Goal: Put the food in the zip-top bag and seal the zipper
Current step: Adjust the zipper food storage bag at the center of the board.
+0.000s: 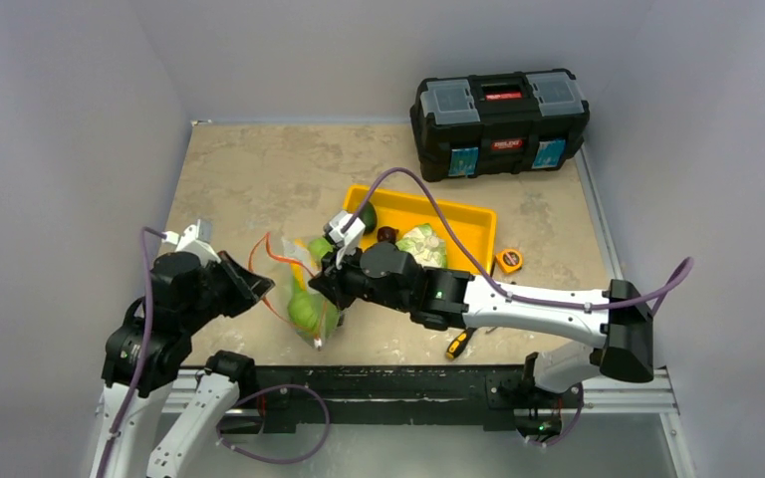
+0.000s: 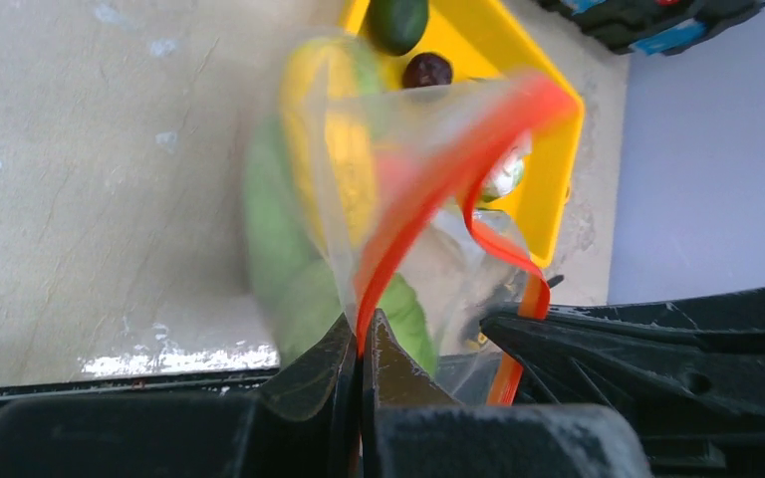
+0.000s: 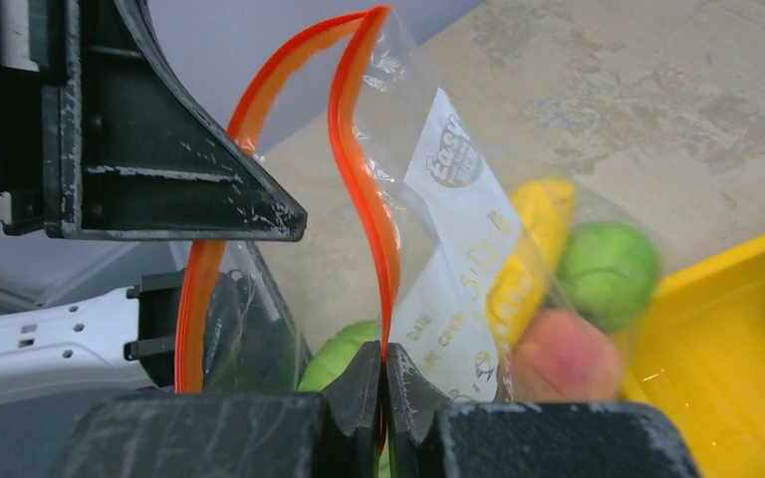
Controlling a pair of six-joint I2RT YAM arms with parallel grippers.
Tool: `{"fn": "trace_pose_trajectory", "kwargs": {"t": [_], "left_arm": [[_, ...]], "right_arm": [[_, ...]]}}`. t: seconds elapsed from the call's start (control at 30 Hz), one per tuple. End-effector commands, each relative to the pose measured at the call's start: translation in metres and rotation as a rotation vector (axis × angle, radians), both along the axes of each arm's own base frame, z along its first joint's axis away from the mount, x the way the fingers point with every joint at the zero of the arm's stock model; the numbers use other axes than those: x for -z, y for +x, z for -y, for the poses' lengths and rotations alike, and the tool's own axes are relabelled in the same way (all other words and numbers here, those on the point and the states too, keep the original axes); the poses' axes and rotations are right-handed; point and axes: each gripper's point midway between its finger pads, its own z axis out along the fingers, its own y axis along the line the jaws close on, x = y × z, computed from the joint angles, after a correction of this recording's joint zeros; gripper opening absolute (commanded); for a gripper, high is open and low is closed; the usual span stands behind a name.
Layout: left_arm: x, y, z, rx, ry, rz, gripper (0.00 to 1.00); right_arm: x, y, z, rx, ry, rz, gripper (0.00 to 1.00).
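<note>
The clear zip-top bag (image 1: pixel 304 289) hangs between my two grippers near the table's front, with green and yellow food (image 1: pixel 311 311) inside. Its red-orange zipper (image 2: pixel 428 199) gapes open. My left gripper (image 2: pixel 362 339) is shut on one side of the zipper strip. My right gripper (image 3: pixel 383 363) is shut on the other side of the zipper (image 3: pixel 364 189). Through the bag in the right wrist view I see yellow, green and pink pieces (image 3: pixel 568 349). More food lies in the yellow tray (image 1: pixel 463 221): an avocado (image 1: pixel 367 214), a dark piece (image 1: pixel 386 235) and a cauliflower (image 1: pixel 423 244).
A black toolbox (image 1: pixel 500 121) stands at the back right. An orange tape measure (image 1: pixel 509 261) lies right of the tray. A yellow-handled screwdriver (image 1: pixel 457 344) lies by the front edge under my right arm.
</note>
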Motion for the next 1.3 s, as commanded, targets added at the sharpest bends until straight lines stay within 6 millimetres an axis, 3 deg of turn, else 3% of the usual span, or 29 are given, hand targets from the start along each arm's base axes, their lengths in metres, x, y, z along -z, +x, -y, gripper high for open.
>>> {"fn": "trace_pose_trajectory", "kwargs": {"t": [0.0, 0.13, 0.33, 0.47, 0.67, 0.83, 0.97, 1.1, 1.2, 1.27], "left_arm": [[-0.037, -0.001, -0.002, -0.007, -0.019, 0.120, 0.00], [-0.030, -0.004, -0.001, -0.010, -0.039, 0.113, 0.00], [-0.003, 0.002, 0.003, -0.001, -0.031, 0.047, 0.00], [-0.003, 0.004, 0.001, -0.006, -0.023, 0.053, 0.00], [-0.006, 0.002, -0.005, -0.025, 0.002, 0.073, 0.00], [-0.001, 0.004, -0.006, -0.026, 0.013, 0.062, 0.00], [-0.002, 0.006, -0.007, -0.029, 0.024, 0.067, 0.00], [-0.003, 0.005, -0.008, -0.030, 0.030, 0.071, 0.00], [-0.003, 0.005, -0.009, -0.033, 0.035, 0.071, 0.00], [-0.003, 0.005, -0.010, -0.032, 0.039, 0.072, 0.00]], "right_arm": [[-0.075, -0.001, 0.006, -0.001, 0.174, 0.067, 0.00], [-0.089, -0.010, 0.009, -0.039, 0.235, 0.066, 0.00], [-0.059, -0.004, -0.002, -0.020, 0.175, 0.048, 0.00], [-0.047, 0.001, -0.009, -0.005, 0.134, 0.034, 0.00], [-0.042, 0.010, -0.004, 0.046, 0.075, 0.046, 0.20], [-0.068, 0.011, 0.006, 0.053, 0.082, 0.076, 0.37], [-0.090, 0.022, 0.024, 0.116, 0.067, 0.150, 0.48], [-0.104, 0.057, 0.066, 0.347, 0.030, 0.231, 0.60], [-0.103, 0.083, 0.092, 0.442, 0.030, 0.228, 0.67], [-0.091, 0.103, 0.107, 0.516, -0.007, 0.235, 0.70]]}}
